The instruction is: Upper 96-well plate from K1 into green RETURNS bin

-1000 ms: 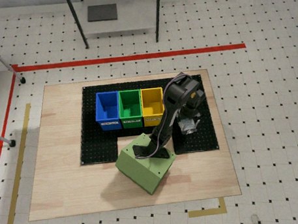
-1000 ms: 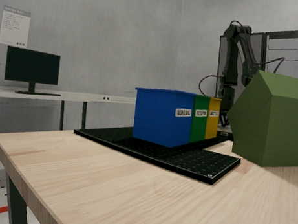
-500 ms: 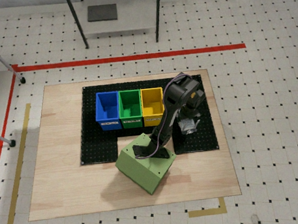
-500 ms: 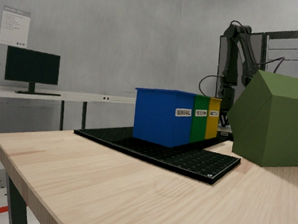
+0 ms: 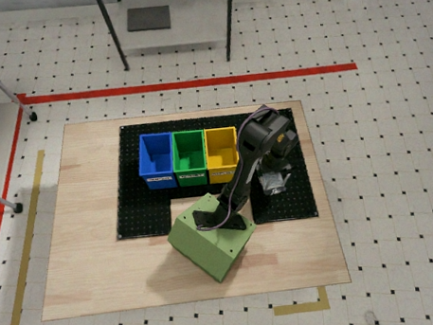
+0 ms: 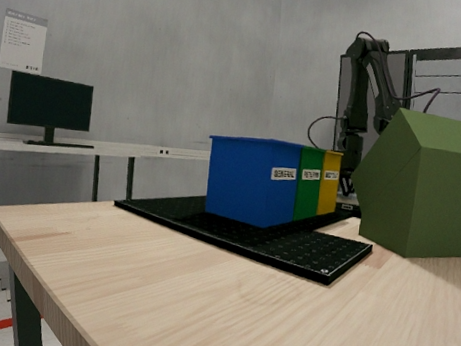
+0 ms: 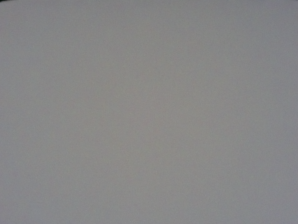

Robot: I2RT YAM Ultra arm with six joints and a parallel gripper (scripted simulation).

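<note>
The green bin (image 5: 189, 156) labelled RETURNS stands upright between a blue bin (image 5: 156, 160) and a yellow bin (image 5: 221, 153) on the black pegboard; it also shows in the side view (image 6: 310, 186). The stack rack K1 (image 5: 274, 183) with its clear well plates sits to the right of the yellow bin, mostly covered by my arm. My gripper (image 6: 350, 175) points down right over the rack, open; its fingers are largely hidden behind the bins and the arm. The wrist view is a blank grey field and shows nothing.
My arm's green base block (image 5: 212, 242) sits on the wooden table in front of the bins. The black pegboard (image 5: 147, 208) lies under the bins and rack. A desk with a monitor (image 6: 49, 103) stands off to the side.
</note>
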